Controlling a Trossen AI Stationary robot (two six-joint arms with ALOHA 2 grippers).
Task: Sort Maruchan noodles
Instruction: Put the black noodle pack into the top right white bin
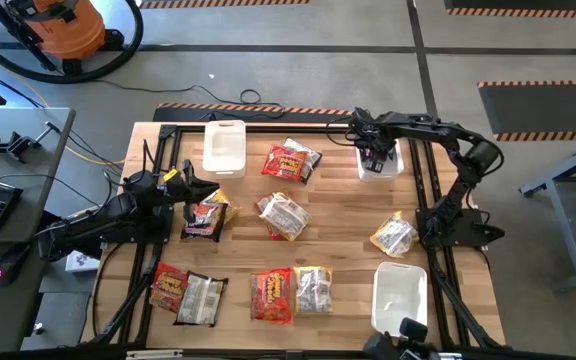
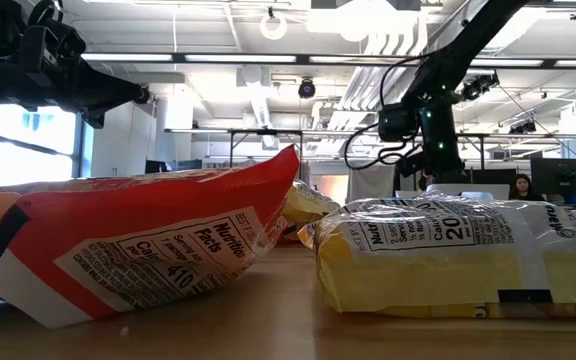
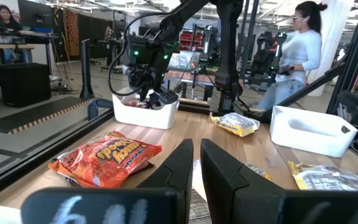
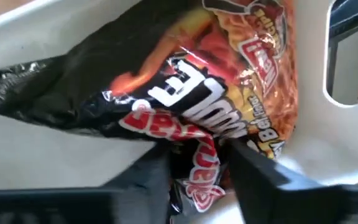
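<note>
Several Maruchan noodles packets lie flat on the wooden table: a red one (image 1: 290, 160), a silver one (image 1: 283, 215), a yellow one (image 1: 393, 235) and more along the near edge (image 1: 272, 295). My right gripper (image 4: 197, 186) reaches down into the far right white bin (image 1: 393, 168), shut on a dark red packet (image 4: 197, 81) that lies inside it. My left gripper (image 3: 196, 165) stays shut and level at the table's left, holding nothing, just beyond a dark packet (image 1: 206, 215). My right gripper pinches the packet's near end (image 4: 197, 168) between its two fingers (image 4: 253, 177). The fingers come from above, slanting down into the bin. The rest of the packet spreads over the bin's floor and against its wall (image 4: 309, 118).
A second white bin (image 1: 224, 148) stands at the far left and a third (image 1: 400, 295) at the near right. The table's black frame rails run along its edges. People show in the room beyond the table (image 3: 297, 56).
</note>
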